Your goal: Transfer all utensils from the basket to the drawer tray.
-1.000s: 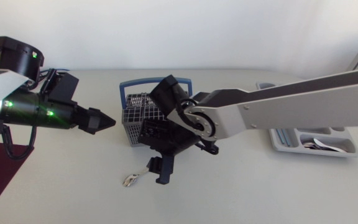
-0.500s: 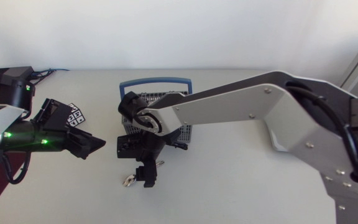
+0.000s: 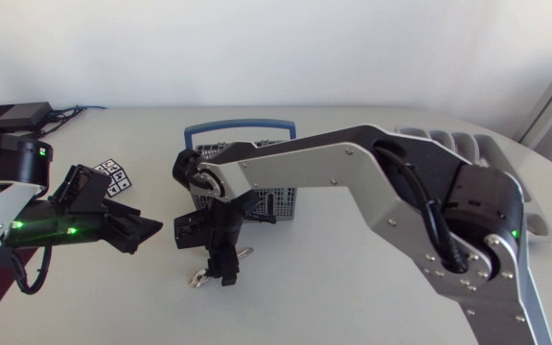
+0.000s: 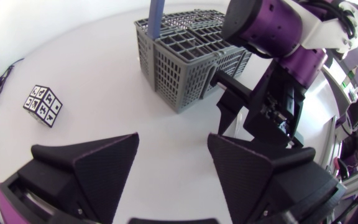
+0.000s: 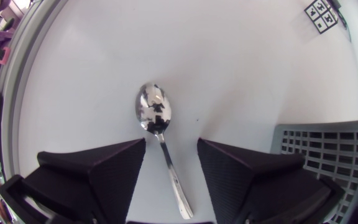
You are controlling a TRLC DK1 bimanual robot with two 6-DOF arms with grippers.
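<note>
Both grippers: the right gripper (image 5: 171,144) and the left gripper (image 4: 172,137) have their fingers spread; neither is clamped on anything.
Right fingers (image 5: 101,168): well apart, pointing down at the table (image 3: 324,287). They straddle the spoon's handle, with bare table showing on each side of it.
Spoon (image 5: 155,111): lies flat on the table just in front of the basket, outside it.
Spoon axis: the bowl lies ahead of the right fingertips and the handle runs back through the gap. In the head view the bowl (image 3: 199,279) points away from the basket and the handle end points toward it.
Left fingers (image 4: 98,162): wide apart over bare table, touching nothing, aimed at the basket and the right gripper.
Basket (image 3: 278,199): grey grid with a blue handle, upright, just beside the right gripper.
Drawer tray (image 3: 444,139): well apart from the spoon, largely hidden behind the right arm.
Marker cube (image 3: 113,175): near the left arm.
</note>
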